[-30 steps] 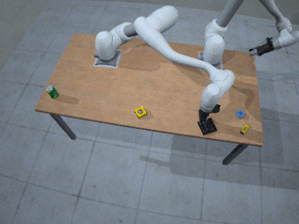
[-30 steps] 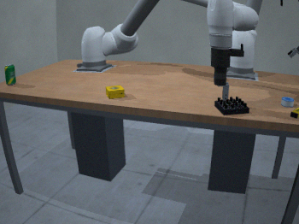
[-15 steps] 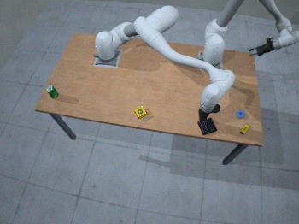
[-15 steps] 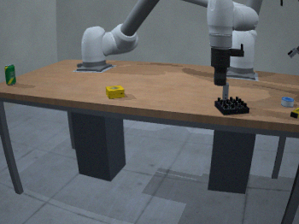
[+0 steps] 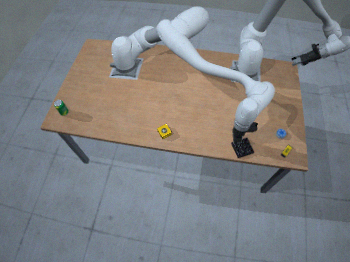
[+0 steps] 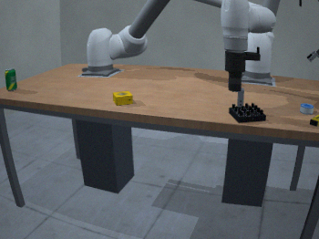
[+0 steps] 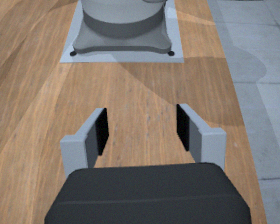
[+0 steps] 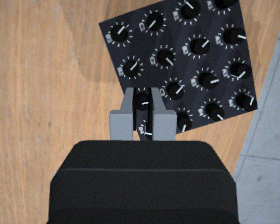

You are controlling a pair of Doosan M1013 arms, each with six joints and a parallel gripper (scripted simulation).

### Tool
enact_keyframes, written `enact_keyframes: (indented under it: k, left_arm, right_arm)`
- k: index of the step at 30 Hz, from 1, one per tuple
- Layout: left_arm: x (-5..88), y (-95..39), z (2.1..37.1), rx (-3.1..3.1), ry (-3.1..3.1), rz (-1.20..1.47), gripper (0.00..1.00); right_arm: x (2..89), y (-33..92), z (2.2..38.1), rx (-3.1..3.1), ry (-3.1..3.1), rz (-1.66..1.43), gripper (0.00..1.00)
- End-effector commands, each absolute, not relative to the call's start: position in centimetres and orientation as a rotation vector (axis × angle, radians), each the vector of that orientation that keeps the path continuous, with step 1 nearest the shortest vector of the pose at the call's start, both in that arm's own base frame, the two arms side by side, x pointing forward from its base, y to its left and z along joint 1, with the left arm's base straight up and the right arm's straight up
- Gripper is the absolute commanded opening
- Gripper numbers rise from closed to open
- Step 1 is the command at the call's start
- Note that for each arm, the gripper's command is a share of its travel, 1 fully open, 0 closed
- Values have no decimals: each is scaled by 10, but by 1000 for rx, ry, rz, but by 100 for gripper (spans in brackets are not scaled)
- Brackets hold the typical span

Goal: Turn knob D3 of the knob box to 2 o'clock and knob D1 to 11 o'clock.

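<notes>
The black knob box point(image 5: 245, 149) point(image 6: 248, 119) point(image 8: 142, 45) stands near the table's front edge, turned at an angle in the right wrist view. My right gripper point(image 6: 240, 105) point(image 8: 142, 100) points down over row D, its fingertips against both sides of knob D3 point(image 8: 142, 100), with no visible gap. D3's white line points right in that view; its marks are mostly hidden. Knob D1 point(image 8: 119, 34) is clear of the fingers, its line pointing up and right, about 1 o'clock. Knob D4 lies partly hidden between the finger bases. My left gripper point(image 5: 295, 60) point(image 7: 142, 120) is open and empty, far from the box.
A round blue-topped thing point(image 5: 281, 133) point(image 6: 306, 109) and a yellow-and-black thing point(image 5: 286, 151) lie right of the box. A yellow block point(image 5: 164, 131) point(image 6: 122, 98) and a green can point(image 5: 61, 107) point(image 6: 11, 79) stand farther left. Knobs D2 and C3 are close beside the right fingers.
</notes>
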State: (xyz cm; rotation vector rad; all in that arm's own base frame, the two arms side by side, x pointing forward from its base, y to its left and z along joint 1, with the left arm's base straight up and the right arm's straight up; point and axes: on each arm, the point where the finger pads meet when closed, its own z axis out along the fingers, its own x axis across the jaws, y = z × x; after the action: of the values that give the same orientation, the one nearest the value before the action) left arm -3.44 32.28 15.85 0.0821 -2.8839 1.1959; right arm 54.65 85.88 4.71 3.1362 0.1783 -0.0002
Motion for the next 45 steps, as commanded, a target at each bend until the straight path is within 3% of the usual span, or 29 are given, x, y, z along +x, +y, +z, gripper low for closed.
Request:
enact_keyframes:
  k: [1, 45]
  left_arm:
    - [-34, 323, 159, 82, -2884, 1195, 100]
    - [-34, 323, 159, 82, -2884, 1195, 100]
  right_arm:
    - [547, 859, 49, 3139, 151, 1, 30]
    - [547, 859, 49, 2945, -1100, 0, 30]
